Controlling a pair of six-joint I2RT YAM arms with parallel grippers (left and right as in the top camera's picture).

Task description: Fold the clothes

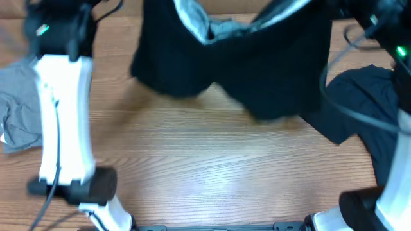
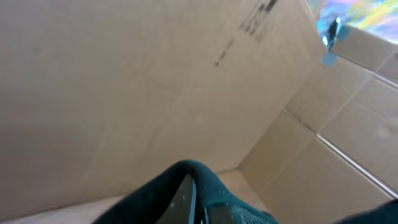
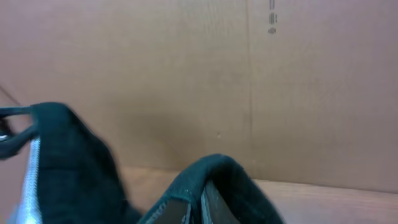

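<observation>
A wide black pair of pants (image 1: 237,64) hangs lifted above the far middle of the table, two legs dangling, its grey-lined waist open at the top. My left gripper (image 2: 193,208) is shut on a fold of this black fabric (image 2: 149,199). My right gripper (image 3: 198,208) is shut on another fold of the black fabric (image 3: 249,186). Both grippers themselves are out of the overhead view at the top edge. A second black garment (image 1: 359,106) lies crumpled at the right. A grey garment (image 1: 16,106) lies at the left edge.
The wooden table (image 1: 212,167) spreads below the hanging pants. The white left arm (image 1: 61,115) stands over the left side and the right arm (image 1: 395,186) over the right side. A cardboard wall (image 2: 124,81) fills the background of both wrist views.
</observation>
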